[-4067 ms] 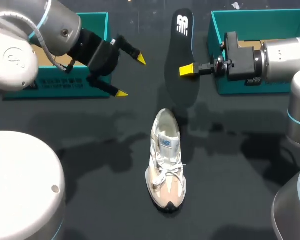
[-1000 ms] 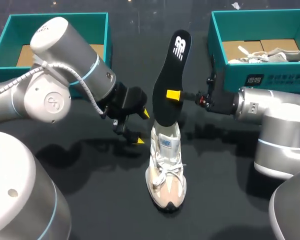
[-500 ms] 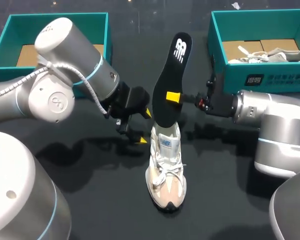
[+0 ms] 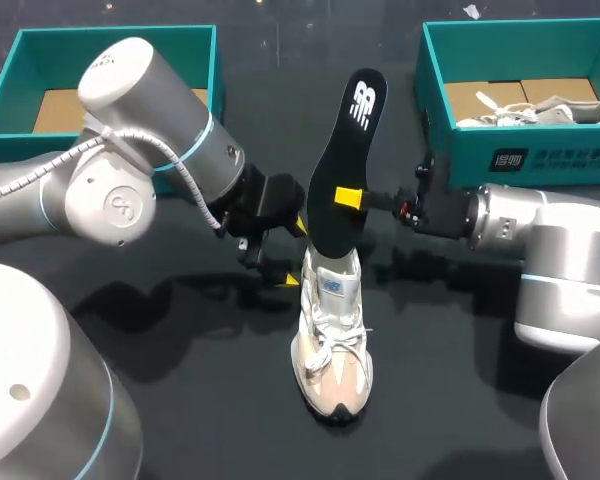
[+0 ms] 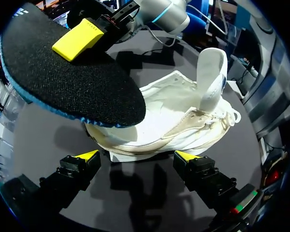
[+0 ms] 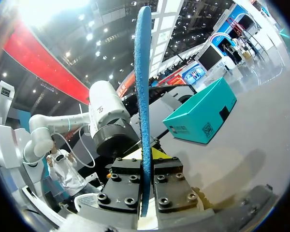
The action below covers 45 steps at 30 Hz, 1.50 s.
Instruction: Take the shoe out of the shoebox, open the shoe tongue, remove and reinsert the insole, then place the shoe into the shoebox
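Since the earliest frame the insole has come forward from the back of the bench to the shoe, and the left arm has swung in from its box to the shoe's heel. Over the last half second it creeps a little closer.

Now the insole stands steeply tilted. Its lower end is at the shoe's heel opening, and its printed end is up and away toward the far side. The shoe rests upright on its sole mid-bench, heel far and toe near, so the two long axes roughly line up.

The right end effector is clamped narrowly on the insole's middle, with both fingers flat on its faces in the right wrist view. That arm is the one placed to feed it in.

The left end effector is spread wide at the shoe's left side by the heel. In its own view both tips stop just short of the shoe, whose tongue stands up.

I cannot tell whether the insole's lower end has entered the opening or only hangs over it, because the insole covers the collar. The right wrist view shows the insole edge-on only.

The shoeboxes sit well apart at the far corners.
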Available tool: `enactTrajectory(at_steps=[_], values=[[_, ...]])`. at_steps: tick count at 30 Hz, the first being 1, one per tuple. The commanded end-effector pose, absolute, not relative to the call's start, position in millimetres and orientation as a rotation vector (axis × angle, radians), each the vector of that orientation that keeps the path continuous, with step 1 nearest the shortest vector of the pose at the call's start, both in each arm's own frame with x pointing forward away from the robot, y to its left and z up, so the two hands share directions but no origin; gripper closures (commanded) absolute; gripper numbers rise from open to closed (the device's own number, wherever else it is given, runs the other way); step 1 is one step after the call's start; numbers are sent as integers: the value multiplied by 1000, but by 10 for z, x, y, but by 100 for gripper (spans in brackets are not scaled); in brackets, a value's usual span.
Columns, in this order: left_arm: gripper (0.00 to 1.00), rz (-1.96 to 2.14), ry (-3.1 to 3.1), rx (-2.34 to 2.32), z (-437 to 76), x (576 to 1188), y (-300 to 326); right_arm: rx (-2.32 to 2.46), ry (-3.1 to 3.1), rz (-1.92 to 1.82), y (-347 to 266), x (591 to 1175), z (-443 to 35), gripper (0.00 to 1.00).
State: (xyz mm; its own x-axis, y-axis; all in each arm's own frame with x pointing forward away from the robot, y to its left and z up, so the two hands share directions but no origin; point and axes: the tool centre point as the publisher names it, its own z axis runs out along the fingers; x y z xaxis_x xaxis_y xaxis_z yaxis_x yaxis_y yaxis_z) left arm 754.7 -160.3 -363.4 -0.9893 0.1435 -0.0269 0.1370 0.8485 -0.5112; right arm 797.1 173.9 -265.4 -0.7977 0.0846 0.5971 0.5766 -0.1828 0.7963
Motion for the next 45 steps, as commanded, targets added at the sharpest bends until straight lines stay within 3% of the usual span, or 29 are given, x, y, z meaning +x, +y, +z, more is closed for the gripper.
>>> enactTrajectory(at_steps=[1, 45], values=[[0, 828, -3008, -226, -3655, 7558, -1622, -768, -1763, -2037, 1744, 7975, -2634, 100], [0, 828, -3008, -226, -3655, 7558, -1622, -603, -1958, -2047, 1798, 7951, -2750, 100]])
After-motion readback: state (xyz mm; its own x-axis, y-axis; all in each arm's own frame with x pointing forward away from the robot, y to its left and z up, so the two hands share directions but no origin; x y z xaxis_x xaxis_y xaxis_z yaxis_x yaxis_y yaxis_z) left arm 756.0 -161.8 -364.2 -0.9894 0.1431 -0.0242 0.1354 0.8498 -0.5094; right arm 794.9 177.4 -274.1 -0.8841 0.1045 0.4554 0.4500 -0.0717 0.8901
